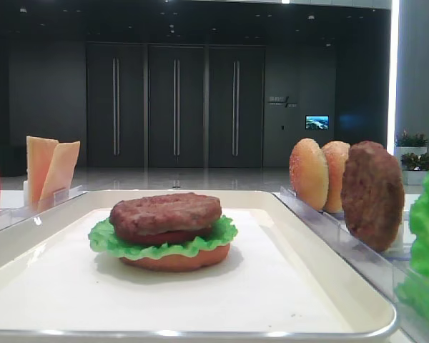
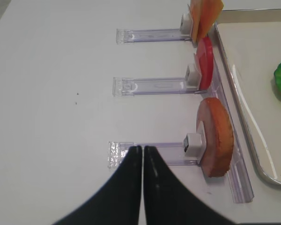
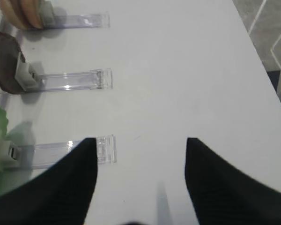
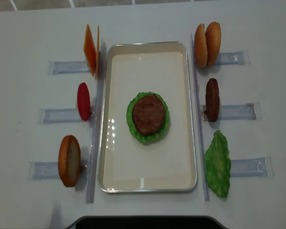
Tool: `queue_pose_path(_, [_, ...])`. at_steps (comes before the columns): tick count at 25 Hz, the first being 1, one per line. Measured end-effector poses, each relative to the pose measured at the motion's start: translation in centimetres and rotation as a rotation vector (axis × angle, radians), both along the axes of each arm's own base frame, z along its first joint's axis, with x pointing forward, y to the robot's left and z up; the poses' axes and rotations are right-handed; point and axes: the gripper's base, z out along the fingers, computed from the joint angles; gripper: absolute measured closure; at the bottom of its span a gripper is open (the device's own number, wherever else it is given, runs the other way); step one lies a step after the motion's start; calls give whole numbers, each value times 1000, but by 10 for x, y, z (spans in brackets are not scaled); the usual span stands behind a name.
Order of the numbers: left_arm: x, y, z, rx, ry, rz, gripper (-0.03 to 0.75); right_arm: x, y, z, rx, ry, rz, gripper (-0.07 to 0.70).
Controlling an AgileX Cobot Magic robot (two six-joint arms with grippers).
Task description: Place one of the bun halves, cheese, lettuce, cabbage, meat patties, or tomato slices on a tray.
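1. Where the tray (image 4: 148, 179) lies mid-counter (image 4: 257, 200), a meat patty (image 4: 148, 113) tops tomato and lettuce (image 4: 131, 121) over a bun half (image 1: 175, 260).
2. Left pincer (image 2: 143, 149): clenched, empty, above the counter beside a racked bun half (image 2: 218, 136).
3. Right pincer (image 3: 140, 143): released, empty, near the clear racks (image 3: 79, 79).

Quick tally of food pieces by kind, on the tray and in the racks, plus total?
Bun halves: 4 (2 right rack, 1 left rack, 1 under the stack)
Meat patties: 2 (1 on stack, 1 in rack)
Lettuce: 2 (1 in stack, 1 in rack)
Cheese: 2 slices
Tomato slices: 2 (1 in stack, 1 in rack)
Total: 12
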Motion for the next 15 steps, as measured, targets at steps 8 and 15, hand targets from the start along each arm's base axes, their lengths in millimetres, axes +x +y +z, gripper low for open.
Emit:
queue_pose_path(8, [0, 0, 0, 0, 0, 0, 715, -13, 2, -1, -17, -90, 31, 240])
queue_pose_path(15, [0, 0, 0, 0, 0, 0, 715, -13, 2, -1, -17, -90, 32, 240])
